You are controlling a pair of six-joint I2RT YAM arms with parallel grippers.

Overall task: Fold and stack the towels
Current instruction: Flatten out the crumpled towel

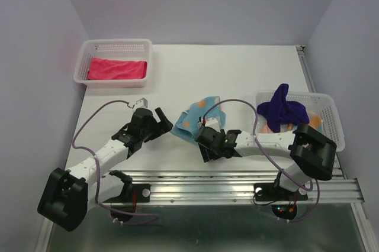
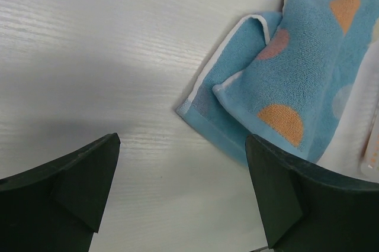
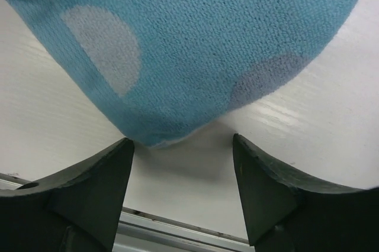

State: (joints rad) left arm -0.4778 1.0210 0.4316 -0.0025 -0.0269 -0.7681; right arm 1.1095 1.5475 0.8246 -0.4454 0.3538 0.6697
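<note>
A light blue towel with orange dots (image 1: 195, 117) lies crumpled on the white table between the two arms. In the left wrist view the dotted towel (image 2: 284, 80) sits ahead and to the right of my open, empty left gripper (image 2: 182, 172). In the right wrist view the dotted towel (image 3: 195, 45) lies just beyond my open, empty right gripper (image 3: 182, 166), its corner near the fingertips. My left gripper (image 1: 161, 123) is just left of it, my right gripper (image 1: 204, 139) just below. A magenta-pink towel (image 1: 117, 68) lies folded in the far-left basket. A dark purple towel (image 1: 283, 110) is heaped over an orange patterned cloth (image 1: 314, 120).
A white mesh basket (image 1: 84, 57) stands at the far left and another white mesh basket (image 1: 331, 110) at the right. A metal rail (image 1: 225, 184) runs along the near edge. Purple cables (image 1: 83, 131) loop beside the arms. Walls close in on both sides.
</note>
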